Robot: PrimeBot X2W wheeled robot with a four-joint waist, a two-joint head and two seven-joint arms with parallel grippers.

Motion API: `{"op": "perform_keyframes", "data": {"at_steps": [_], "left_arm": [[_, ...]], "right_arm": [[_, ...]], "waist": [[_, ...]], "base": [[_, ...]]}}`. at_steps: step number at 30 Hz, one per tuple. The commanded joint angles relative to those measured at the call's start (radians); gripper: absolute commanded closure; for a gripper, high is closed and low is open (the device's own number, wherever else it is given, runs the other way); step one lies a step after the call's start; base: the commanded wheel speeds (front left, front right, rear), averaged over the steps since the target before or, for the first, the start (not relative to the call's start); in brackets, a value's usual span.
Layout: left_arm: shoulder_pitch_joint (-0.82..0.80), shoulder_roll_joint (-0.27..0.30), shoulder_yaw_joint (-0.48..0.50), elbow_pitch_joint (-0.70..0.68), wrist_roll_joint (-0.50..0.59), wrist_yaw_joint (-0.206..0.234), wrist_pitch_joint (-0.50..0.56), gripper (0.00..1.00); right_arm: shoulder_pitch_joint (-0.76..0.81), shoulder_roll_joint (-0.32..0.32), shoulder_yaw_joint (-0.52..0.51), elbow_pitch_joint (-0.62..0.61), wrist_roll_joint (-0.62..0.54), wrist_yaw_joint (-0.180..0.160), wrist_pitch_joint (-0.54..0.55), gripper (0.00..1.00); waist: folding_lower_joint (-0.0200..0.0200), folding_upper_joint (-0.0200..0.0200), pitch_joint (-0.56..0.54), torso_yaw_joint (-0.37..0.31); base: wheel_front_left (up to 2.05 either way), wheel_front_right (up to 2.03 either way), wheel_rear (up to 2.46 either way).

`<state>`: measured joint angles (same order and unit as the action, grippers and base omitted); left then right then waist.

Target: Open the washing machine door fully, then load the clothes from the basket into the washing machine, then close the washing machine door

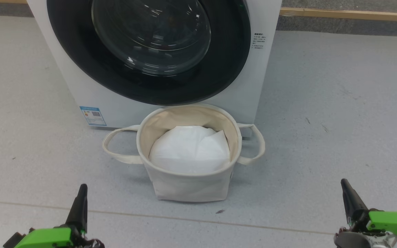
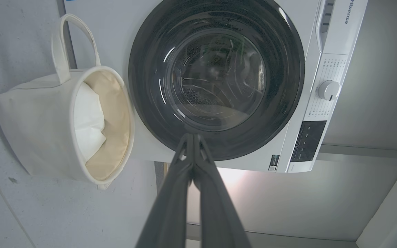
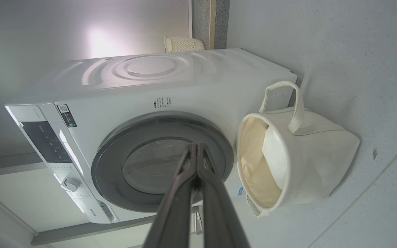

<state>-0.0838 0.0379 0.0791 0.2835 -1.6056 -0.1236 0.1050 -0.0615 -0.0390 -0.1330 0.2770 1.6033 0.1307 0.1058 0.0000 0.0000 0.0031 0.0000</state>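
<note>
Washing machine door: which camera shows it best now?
Left wrist view: the washing machine door faces it nearly whole. Head view crops its top; right wrist view sees it obliquely, partly behind the right hand.

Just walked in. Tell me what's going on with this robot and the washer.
Nothing is being handled right now. The washing machine door is closed on the washing machine, and the basket stands on the floor right in front of it, a plain white sheet showing inside. The left gripper and right gripper are both shut, empty and held short of the basket. What sits behind the dark glass, I can't tell.
</note>
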Motion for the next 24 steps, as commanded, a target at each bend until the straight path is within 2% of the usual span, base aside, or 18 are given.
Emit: {"op": "perform_keyframes", "data": {"at_steps": [1, 24], "left_arm": [[-0.024, 0.012, 0.034, -0.038, -0.003, -0.007, 0.008, 1.0], [-0.024, 0.012, 0.034, -0.038, -0.003, -0.007, 0.008, 1.0]], "right_arm": [[-0.046, -0.011, 0.019, -0.032, 0.005, 0.0, 0.007, 1.0], [-0.046, -0.011, 0.019, -0.032, 0.005, 0.0, 0.007, 1.0]], "waist": [[0.0, 0.0, 0.0, 0.0], [0.0, 0.0, 0.0, 0.0]], "base": [[0.0, 0.0, 0.0], [0.0, 0.0, 0.0]]}}
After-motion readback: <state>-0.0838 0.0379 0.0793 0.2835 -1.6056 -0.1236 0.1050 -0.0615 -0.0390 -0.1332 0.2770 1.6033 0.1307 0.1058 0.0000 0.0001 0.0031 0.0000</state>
